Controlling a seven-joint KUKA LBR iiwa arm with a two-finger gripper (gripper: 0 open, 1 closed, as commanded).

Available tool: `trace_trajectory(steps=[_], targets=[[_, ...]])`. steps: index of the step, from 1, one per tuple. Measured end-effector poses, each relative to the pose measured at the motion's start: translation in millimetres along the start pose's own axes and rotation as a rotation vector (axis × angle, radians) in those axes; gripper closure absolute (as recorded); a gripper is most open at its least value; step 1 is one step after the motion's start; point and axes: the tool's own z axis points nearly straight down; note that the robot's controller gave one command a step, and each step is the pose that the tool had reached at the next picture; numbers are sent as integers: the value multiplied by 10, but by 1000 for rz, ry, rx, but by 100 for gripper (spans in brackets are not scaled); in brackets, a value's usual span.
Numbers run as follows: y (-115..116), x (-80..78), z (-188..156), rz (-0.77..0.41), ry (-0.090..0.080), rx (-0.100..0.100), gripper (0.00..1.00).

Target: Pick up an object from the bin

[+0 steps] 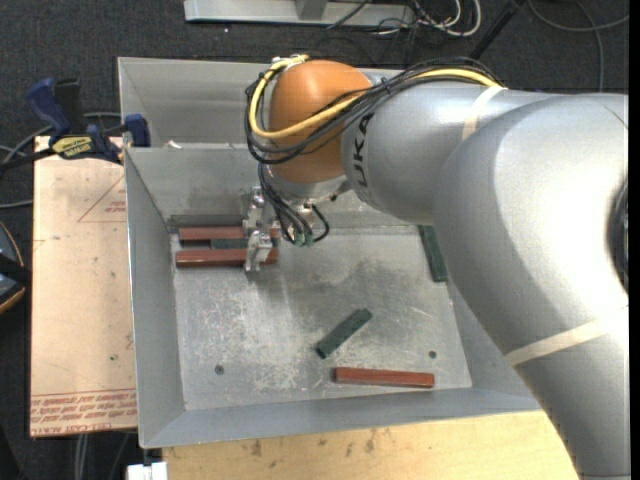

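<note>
Silver KUKA arm [450, 158] over red-brown bars [210, 259]

The bin [150, 298] holds three red-brown bars [385, 377] and two clear dark green bars [343, 332], perhaps a third.

The arm [480, 168] is showing thick, rounded silver-grey casings, with black "KUKA" lettering [358, 158] running down one link. An orange dome cover [310, 108] is capping the wrist, yellow and black cables [262, 103] are looping around it, and a small grey metal gripper [262, 253] is hanging underneath.
</note>
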Motion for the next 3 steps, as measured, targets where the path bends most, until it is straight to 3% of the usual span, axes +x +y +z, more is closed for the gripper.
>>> trace_trajectory(steps=[1,2,3], targets=[[38,116,-422,16,35,7,100],[-28,82,-1013,-51,37,6,100],[24,68,-1695,6,34,7,100]])
